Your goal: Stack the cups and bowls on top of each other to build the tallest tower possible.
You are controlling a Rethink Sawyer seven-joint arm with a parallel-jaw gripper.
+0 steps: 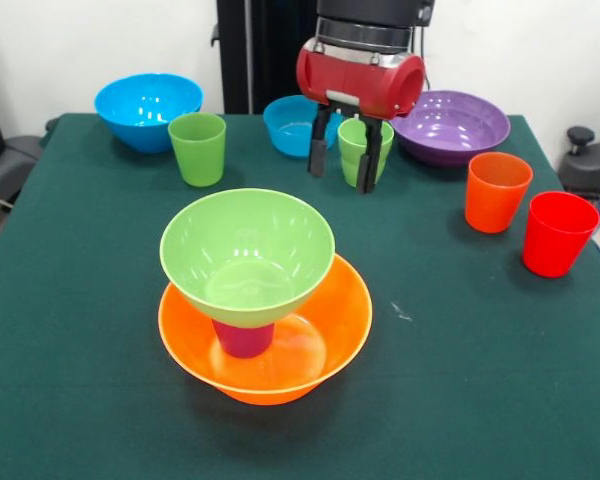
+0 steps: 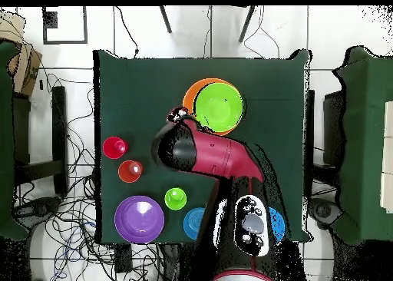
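Reaching for a green cup (image 1: pixel 364 150): hand (image 1: pixel 344 170) spread open around it, not clenched. Next: close, lift, seat it in the green bowl (image 1: pixel 247 252) on the tower.

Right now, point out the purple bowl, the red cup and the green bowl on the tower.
purple bowl (image 1: pixel 450 124), front view, inner wall.
red cup (image 1: pixel 557 236), front view, outer side.
green bowl (image 1: pixel 247 250), front view, inside.
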